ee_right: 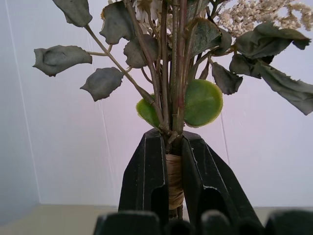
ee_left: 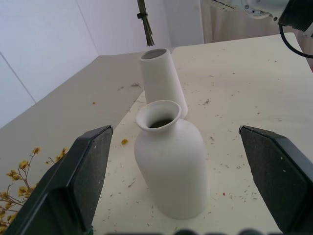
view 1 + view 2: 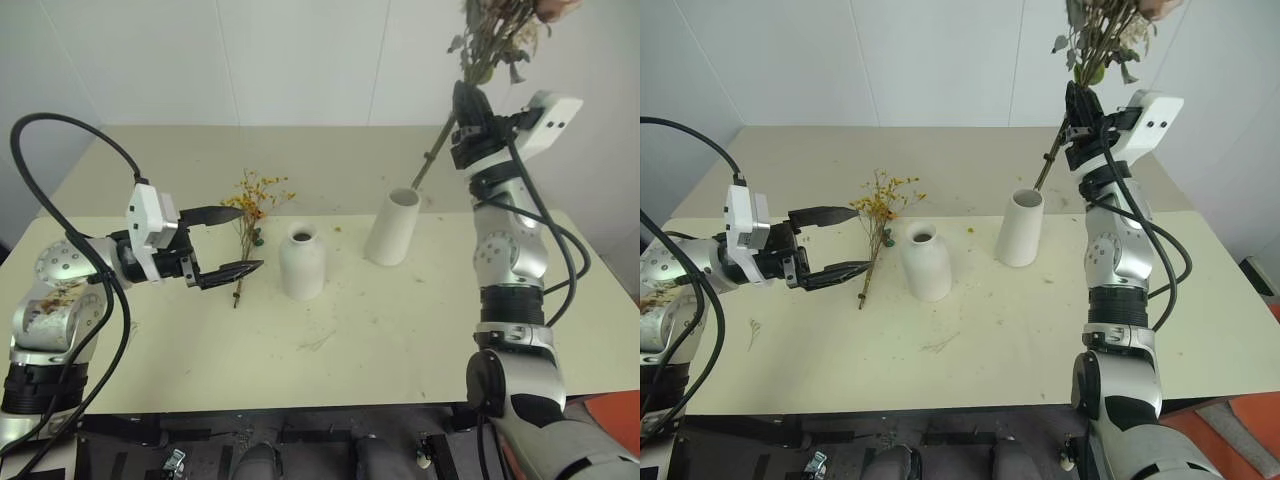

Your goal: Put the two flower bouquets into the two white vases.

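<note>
My right gripper [image 3: 468, 108] is shut on the stems of the fuller bouquet [image 3: 500, 35] with pink roses and green leaves, held upright high above the table. Its stem ends hang just over the mouth of the taller cylinder vase [image 3: 392, 227]. The shorter rounded vase [image 3: 302, 261] stands to its left. The thin yellow-orange spray [image 3: 250, 215] lies flat on the table left of that vase. My left gripper [image 3: 232, 240] is open, level, its fingers clear of the spray, above the table. In the left wrist view the rounded vase [image 2: 171, 164] is straight ahead between the fingers [image 2: 83, 176].
The cream table [image 3: 400, 330] carries scattered flower crumbs. A white wall stands behind its far edge. Black cables loop from both arms. The table's right edge lies close beside my right arm.
</note>
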Available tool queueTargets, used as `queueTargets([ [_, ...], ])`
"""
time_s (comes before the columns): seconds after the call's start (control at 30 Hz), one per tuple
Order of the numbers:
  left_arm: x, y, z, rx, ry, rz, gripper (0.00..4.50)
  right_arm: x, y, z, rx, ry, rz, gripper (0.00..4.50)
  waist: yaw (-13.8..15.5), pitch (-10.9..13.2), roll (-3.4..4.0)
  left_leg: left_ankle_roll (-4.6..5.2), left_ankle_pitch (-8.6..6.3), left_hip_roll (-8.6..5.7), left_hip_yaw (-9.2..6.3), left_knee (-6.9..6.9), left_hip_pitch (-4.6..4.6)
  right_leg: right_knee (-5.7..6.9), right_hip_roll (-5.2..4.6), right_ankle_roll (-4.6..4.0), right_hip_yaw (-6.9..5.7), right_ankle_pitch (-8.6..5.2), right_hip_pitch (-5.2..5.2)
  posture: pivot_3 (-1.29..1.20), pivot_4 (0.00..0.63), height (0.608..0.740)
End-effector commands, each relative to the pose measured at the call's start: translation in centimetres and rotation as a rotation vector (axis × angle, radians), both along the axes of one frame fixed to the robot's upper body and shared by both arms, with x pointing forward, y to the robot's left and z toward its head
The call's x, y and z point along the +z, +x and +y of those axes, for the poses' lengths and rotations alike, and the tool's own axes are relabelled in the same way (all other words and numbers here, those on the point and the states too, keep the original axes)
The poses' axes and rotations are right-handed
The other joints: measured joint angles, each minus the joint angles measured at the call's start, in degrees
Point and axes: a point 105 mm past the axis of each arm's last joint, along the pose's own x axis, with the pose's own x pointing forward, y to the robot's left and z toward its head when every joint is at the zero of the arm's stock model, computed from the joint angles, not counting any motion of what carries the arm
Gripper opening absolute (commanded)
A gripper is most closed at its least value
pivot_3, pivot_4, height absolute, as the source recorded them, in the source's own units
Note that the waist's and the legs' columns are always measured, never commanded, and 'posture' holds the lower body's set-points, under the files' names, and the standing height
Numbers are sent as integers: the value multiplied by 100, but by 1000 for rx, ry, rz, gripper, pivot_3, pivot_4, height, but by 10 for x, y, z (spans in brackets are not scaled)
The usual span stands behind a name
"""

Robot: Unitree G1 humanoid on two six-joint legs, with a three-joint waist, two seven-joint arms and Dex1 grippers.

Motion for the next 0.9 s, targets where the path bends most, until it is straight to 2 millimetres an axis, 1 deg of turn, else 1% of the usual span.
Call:
queueTargets([
  [0.03,8,-3,0,3,-4,-34,4500,6,-7,5,10,-22,-38,204,1,1,1,0,0,0,0,0,0,0,0,0,0,0,0,0,150,740],
  [0.27,7,-2,-1,5,5,-36,4500,-19,-3,10,14,-52,-10,204,-3,1,1,0,0,0,0,0,-1,0,0,0,0,0,-1,0,150,740],
  [0.47,6,-1,1,12,14,-42,4500,-28,-7,16,76,-48,-17,204,-3,1,1,0,0,0,0,0,-1,0,0,0,0,0,-1,0,150,740],
  [0.53,6,-1,1,12,12,-42,4500,-30,-9,17,79,-53,-18,922,-3,1,1,0,0,0,0,0,-1,0,0,0,0,0,-1,0,150,740],
  [0.57,6,-1,1,13,12,-42,4500,-31,-10,17,81,-56,-19,1148,-3,1,1,0,0,0,0,0,0,0,0,0,0,0,-1,0,150,740],
  [0.67,5,0,2,13,14,-42,4500,-35,-13,19,92,-65,-18,2097,-3,1,2,0,0,0,0,0,-1,-1,0,0,0,0,-1,0,150,740],
  [0.73,5,1,2,12,15,-44,4500,-40,-16,22,95,-73,-10,2834,-1,1,2,0,0,0,0,-1,-1,0,0,0,0,0,-1,0,150,740],
  [0.77,5,1,2,12,16,-45,4500,-42,-17,22,95,-76,-6,3086,-1,1,2,0,0,0,0,-2,-1,0,0,0,0,0,-1,0,150,740],
  [0.8,6,2,2,12,17,-47,4500,-45,-19,23,99,-78,-3,3437,-2,1,2,0,0,0,0,-2,-1,-1,0,0,0,0,-1,0,150,740],
  [0.87,6,3,2,11,19,-50,4500,-54,-24,25,101,-104,8,4163,-1,1,2,0,0,0,0,-2,0,-1,0,0,0,0,-1,0,150,740],
  [0.9,5,3,2,10,21,-51,4500,-56,-25,26,101,-115,12,4415,0,1,2,0,0,0,-1,-2,0,-1,1,0,0,0,-1,0,150,740],
])
